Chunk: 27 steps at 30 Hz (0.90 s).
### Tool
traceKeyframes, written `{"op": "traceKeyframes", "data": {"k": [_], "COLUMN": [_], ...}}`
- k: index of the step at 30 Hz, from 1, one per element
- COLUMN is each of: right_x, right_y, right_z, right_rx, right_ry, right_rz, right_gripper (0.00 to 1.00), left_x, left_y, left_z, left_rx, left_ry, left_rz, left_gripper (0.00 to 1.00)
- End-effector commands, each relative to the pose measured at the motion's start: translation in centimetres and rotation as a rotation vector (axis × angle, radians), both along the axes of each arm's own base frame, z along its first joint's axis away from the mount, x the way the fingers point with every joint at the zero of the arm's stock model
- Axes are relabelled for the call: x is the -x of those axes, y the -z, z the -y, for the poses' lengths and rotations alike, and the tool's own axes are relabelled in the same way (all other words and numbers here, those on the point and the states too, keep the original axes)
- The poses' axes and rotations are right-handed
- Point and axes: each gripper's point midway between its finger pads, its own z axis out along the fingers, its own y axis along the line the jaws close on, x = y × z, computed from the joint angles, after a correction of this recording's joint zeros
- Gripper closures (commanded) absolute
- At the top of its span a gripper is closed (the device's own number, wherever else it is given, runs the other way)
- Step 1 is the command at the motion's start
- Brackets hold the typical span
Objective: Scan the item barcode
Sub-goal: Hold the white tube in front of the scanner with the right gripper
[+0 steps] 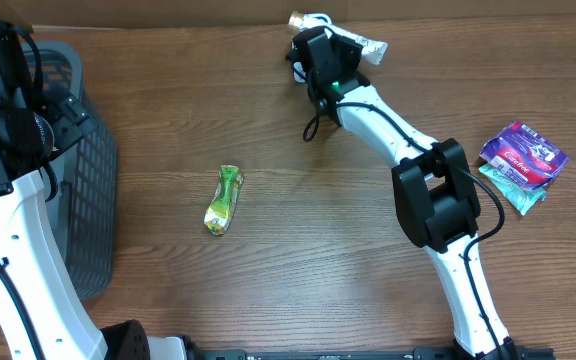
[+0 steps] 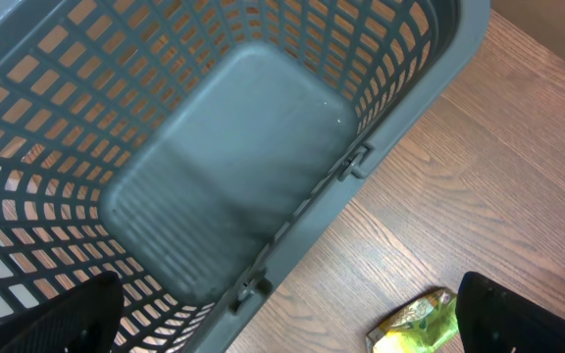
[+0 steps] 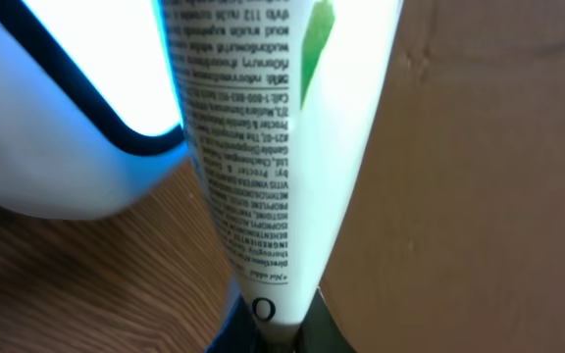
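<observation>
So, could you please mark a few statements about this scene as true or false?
1. The right gripper is shut on a white tube. True.
2. The green packet is in the basket. False: it lies on the table outside it.
3. The left gripper is open above the basket. True.
4. The purple pack lies beside the green packet. False: it lies far off, by the right arm.
</observation>
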Motion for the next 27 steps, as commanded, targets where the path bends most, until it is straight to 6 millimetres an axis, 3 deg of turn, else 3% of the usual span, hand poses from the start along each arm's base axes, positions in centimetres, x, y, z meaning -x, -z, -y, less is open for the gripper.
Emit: {"op": "traceKeyframes", "data": {"k": [1,4,10,27], "right_x": [-0.2,-0.4,-1.1,-0.7], "right_y": [-2.8,-3.4,-7.2,-6.1], "right_z": [-0.8,-0.3,1.9,2.2], "right_rx": [-0.029,-0.021,-0.027,-0.067], "right_ry": [0.012,0.042,0.191,0.219], "right_rz": [0.076,0.107,0.293,0.273], "right_gripper": [0.96,0.96,0.96,0.96], "left_x": [-0.1,-0.1,-0.1,-0.1], "left_y": [0.2,0.2,0.2,0.2], "left_z": [-0.1,-0.1,-0.1,-0.1], "left_rx": [0.007,0.007,0.007,0.007], "left_ry": [-0.014,-0.014,-0.014,-0.014], "left_rz": [0.001,0.001,0.001,0.001], "left_gripper": [0.0,0.0,0.01,0.01]}}
